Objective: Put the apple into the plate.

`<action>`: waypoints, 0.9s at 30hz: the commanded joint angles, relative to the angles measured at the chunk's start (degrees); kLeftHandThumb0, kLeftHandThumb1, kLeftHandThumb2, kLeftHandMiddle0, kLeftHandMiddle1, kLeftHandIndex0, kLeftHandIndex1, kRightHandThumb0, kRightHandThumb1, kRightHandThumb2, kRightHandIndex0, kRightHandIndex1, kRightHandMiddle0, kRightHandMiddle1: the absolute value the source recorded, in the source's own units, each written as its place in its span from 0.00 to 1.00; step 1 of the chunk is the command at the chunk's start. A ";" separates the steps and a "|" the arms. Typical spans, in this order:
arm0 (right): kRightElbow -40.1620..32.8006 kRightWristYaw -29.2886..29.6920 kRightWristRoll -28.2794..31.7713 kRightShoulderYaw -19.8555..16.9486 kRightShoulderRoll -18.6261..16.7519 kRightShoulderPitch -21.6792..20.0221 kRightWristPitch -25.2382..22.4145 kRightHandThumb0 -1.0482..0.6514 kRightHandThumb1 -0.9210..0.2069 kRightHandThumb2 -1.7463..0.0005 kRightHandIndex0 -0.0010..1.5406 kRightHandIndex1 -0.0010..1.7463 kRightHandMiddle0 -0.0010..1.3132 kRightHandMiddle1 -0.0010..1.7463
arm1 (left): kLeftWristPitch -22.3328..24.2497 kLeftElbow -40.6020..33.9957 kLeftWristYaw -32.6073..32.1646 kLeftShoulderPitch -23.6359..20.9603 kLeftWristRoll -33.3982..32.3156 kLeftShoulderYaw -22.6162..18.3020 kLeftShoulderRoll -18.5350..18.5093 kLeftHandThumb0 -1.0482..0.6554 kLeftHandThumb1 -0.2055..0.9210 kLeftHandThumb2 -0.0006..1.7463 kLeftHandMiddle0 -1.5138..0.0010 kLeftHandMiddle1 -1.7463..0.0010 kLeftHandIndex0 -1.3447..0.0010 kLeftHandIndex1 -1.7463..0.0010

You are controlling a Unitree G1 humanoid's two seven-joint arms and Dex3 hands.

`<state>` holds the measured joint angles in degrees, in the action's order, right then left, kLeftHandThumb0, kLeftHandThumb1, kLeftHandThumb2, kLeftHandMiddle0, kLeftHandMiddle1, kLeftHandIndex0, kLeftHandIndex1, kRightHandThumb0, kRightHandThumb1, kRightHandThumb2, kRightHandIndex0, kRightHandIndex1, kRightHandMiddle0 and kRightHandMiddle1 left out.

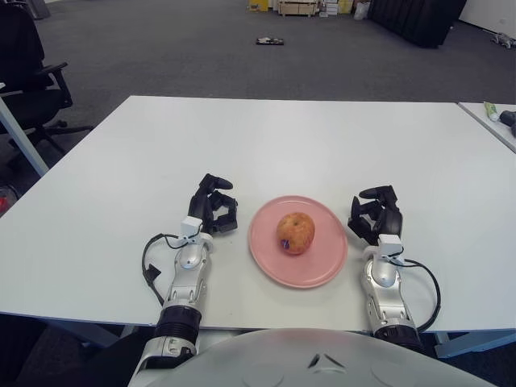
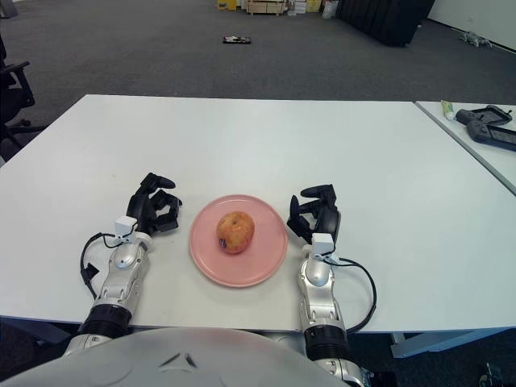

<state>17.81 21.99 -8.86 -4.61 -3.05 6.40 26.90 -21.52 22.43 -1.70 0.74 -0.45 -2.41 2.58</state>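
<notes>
We counted one apple (image 1: 295, 233) on one pink plate (image 1: 268, 260), both on a single white worktop (image 1: 282, 137). Two robot hands flanked the plate: one left hand (image 1: 214, 211), one right hand (image 1: 376, 216). One black office chair (image 1: 28, 68) stood off to the left, and a second table's edge (image 2: 476, 149) showed at right.

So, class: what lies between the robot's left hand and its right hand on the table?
The pink plate with the apple on it lies between the left hand and right hand, touching neither; the left eye view shows it plainly.
</notes>
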 commanded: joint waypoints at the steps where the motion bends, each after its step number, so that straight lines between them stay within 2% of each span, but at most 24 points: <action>1: 0.27 0.06 -0.92 0.16 0.01 1.31 -0.74 0.39 0.23 0.49 0.42 0.91 0.27 1.00 | 0.75 0.48 0.06 0.83 -0.08 -0.16 -0.24 0.61 0.44 0.74 0.55 0.11 0.66 0.00; 10: -0.17 -1.26 -0.14 0.27 0.14 1.73 -1.05 0.39 0.22 0.50 0.43 0.93 0.27 1.00 | 0.66 0.29 0.70 1.03 -0.67 -0.19 -0.22 0.61 0.44 0.76 0.57 0.06 0.68 0.00; 24: -0.74 -4.77 1.10 0.47 0.75 2.18 -1.11 0.39 0.22 0.50 0.41 0.93 0.26 1.00 | 1.41 0.04 0.56 1.03 -0.95 -0.23 -0.18 0.61 0.49 0.70 0.57 0.12 0.69 0.00; 27: -1.47 -6.07 1.51 0.46 1.04 2.51 -2.31 0.39 0.22 0.50 0.41 0.91 0.26 1.00 | 1.27 0.26 0.19 0.94 -0.49 -0.19 -0.28 0.61 0.49 0.71 0.58 0.10 0.70 0.00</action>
<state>16.33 17.00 -7.75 -4.20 -2.77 7.77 25.91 -21.35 22.11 -0.96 0.94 -1.42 -2.45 2.50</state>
